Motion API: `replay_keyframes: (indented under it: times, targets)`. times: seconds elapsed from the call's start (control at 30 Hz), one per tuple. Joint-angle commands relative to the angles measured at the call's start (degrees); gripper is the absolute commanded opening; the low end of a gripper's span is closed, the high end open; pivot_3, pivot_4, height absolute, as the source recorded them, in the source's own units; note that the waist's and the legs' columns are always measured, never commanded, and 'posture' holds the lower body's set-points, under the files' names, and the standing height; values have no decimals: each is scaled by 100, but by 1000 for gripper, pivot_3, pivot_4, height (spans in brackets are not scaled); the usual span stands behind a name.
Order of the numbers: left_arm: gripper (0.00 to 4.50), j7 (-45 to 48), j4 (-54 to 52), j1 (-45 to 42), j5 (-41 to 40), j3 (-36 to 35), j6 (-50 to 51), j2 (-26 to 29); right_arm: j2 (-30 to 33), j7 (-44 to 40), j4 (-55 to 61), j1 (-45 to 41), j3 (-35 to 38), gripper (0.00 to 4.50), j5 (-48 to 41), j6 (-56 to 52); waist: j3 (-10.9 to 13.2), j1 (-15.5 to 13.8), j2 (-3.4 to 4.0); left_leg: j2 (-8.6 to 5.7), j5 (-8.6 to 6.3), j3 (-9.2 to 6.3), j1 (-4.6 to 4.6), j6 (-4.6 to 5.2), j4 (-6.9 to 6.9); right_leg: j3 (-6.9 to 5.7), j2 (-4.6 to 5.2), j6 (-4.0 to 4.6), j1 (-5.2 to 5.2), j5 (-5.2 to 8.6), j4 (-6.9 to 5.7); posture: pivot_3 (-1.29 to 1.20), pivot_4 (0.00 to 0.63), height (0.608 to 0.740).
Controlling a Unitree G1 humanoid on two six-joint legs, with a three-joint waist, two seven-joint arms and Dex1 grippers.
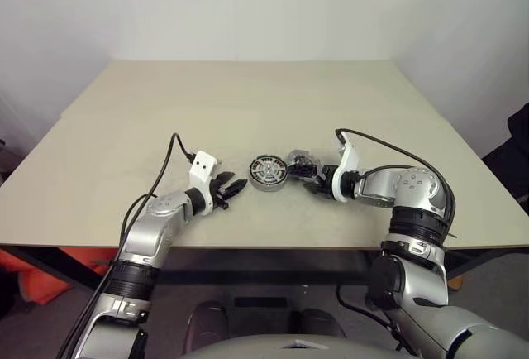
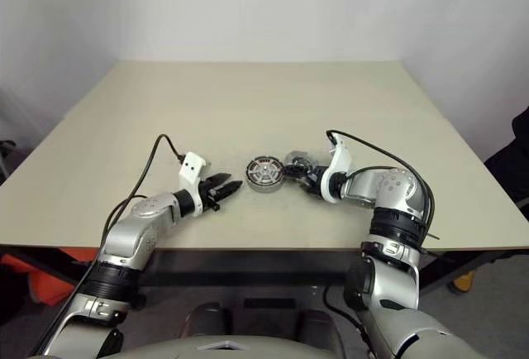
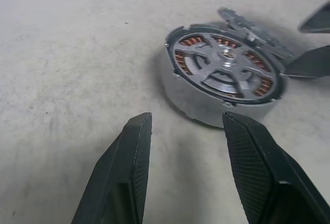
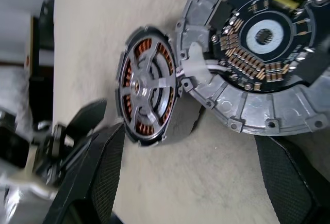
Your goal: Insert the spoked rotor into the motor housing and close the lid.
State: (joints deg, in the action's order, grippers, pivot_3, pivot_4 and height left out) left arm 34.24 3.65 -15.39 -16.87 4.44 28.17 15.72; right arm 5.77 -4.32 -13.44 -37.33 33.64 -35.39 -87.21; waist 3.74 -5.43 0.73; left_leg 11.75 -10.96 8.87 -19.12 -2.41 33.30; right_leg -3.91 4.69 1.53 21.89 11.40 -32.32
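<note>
your left gripper [image 1: 232, 187] is sitting nearest you in the left eye view, low over the table [image 1: 248, 102] and just to the left of the motor housing [image 1: 268, 171], its fingers parted about halfway and holding nothing. you're seeing the housing lying flat near the front middle of the table, with the spoked rotor [image 1: 269, 169] already seated in its top. just right of the housing, touching or nearly touching it, the lid [image 1: 299, 160] is lying on the table, and your right gripper [image 1: 307, 177] is reaching in over that lid from the right, fingers spread wide and gripping nothing.

in the left wrist view, your two black fingers [image 3: 124, 177] are framing bare table short of the housing [image 3: 180, 95], clear of it. the rotor [image 3: 227, 69] is showing its silver spokes over copper windings, and the lid [image 3: 252, 28] is leaning against the housing's far edge.

in the right wrist view, your fingers [image 4: 98, 177] are standing wide apart, the right one's tip hidden behind the lid [image 4: 258, 115], which is lying with its circuit-board face towards you. its rim is meeting the housing [image 4: 126, 100] beside it, rotor [image 4: 149, 87] inside, and the left gripper [image 4: 77, 126] is waiting beyond the housing.
</note>
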Motion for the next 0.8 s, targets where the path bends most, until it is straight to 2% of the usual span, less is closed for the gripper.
replay_keyframes:
  times: [0.03, 0.07, 0.1, 0.13, 0.17, 0.2, 0.23, 0.3, 0.33, 0.47, 0.67, 0.8]
  targets:
    - [2301, 29, -214, -86, 12, 10, -35, 27, -10, 599, 58, -26, 406, 4488, 370, 557, 27, 15, 78, 19, -5, -48, 12, 6, -43, -129, 24, -1, -85, 0, 116, 0, 0, 740]
    - [2301, 34, -210, -90, 14, 17, -33, 27, -42, 625, 50, -33, 431, 4488, 344, 654, 50, -22, 95, 42, -6, -53, 9, 7, -89, -157, 58, -36, -140, 24, 131, 0, 0, 740]
    - [2301, 39, -206, -96, 15, 27, -30, 26, -78, 635, 36, -37, 443, 4488, 315, 781, 23, -118, -29, 48, -5, -22, -14, 9, -111, -130, 91, -50, -150, 182, -107, 0, 0, 740]
    - [2301, 41, -202, -102, 15, 34, -27, 26, -96, 618, 26, -37, 429, 4488, 286, 854, -4, -201, -152, 50, -3, 202, 0, 9, -111, 19, 134, 5, -161, 329, -565, 0, 0, 740]
    - [2301, 46, -200, -106, 20, 36, -25, 22, -111, 570, 27, -30, 379, 4488, 247, 904, 3, -308, -116, 10, 0, 320, 34, 1, -79, 205, 147, -78, -96, 604, -657, 0, 0, 740]
    - [2301, 50, -202, -105, 23, 36, -24, 21, -119, 540, 29, -22, 337, 4488, 214, 940, -25, -365, -42, -36, -116, 244, 26, -66, -10, 228, 167, -76, -59, 606, -639, 0, 0, 740]
    - [2301, 53, -204, -102, 25, 38, -24, 20, -116, 469, 21, -10, 270, 4488, 173, 977, -34, -376, -27, -86, -111, 89, -17, -94, -55, 219, 149, -84, -56, 601, -621, 0, 0, 740]
    - [2301, 55, -208, -97, 27, 43, -19, 19, -108, 351, -19, 0, 169, 4488, 113, 1096, -50, -326, -19, -80, 75, 49, -54, -188, -116, 217, 89, -110, -14, 566, -586, 0, 0, 740]
    - [2301, 53, -215, -92, 29, 47, -15, 20, -101, 324, -50, -6, 134, 4488, 103, 1150, -50, -309, -19, -65, 137, 43, -76, -202, -115, 226, 54, -99, -10, 508, -557, 0, 0, 740]
    - [2301, 45, -250, -62, 26, 46, 3, 24, -101, 246, -155, -72, 131, 4488, 29, 1400, -50, -209, -20, -77, 144, 27, -103, -203, -116, 234, 46, -107, -22, 396, -431, 0, 0, 740]
    - [2301, 36, -262, -39, 37, 53, -9, 22, -342, 336, -219, -142, 267, 4488, -132, 2012, -50, -161, -21, -89, 141, 34, -119, -197, -115, 248, 50, -117, -25, 379, -391, 0, 0, 740]
    - [2301, 37, -254, -54, 48, 67, -13, 18, -457, 270, -277, -173, 214, 4488, -269, 2274, -51, -162, -21, -86, 137, 53, -156, -184, -115, 245, 44, -94, 15, 343, -393, 0, 0, 740]
